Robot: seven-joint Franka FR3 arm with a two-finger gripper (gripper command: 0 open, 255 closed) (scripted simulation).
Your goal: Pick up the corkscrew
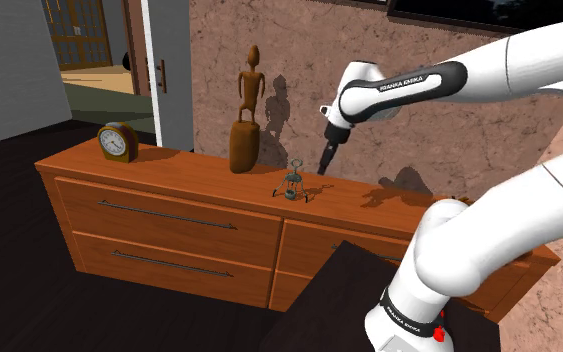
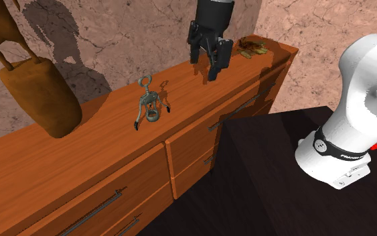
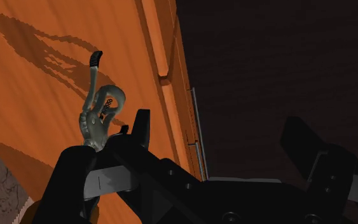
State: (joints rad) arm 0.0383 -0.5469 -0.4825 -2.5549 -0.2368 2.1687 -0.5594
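Corkscrew (image 1: 294,183): grey, on dresser (image 1: 169,172) top, between wooden figure (image 1: 246,130) and pincer (image 1: 327,160), touching neither. Pincer: released, empty, above dresser; corkscrew toward shoulder view's left. Long axis apparently upright.

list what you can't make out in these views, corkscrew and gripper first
Corkscrew: in the wrist view, part of it is hidden behind the gripper.
Corkscrew, shoulder view: too small to tell its parts.
Wooden figure: in the second exterior view, its upper part is cut off by the top edge.
Brownish item at the dresser's far end: too small to identify.
Clock: in the shoulder view, its hands are too small to read.
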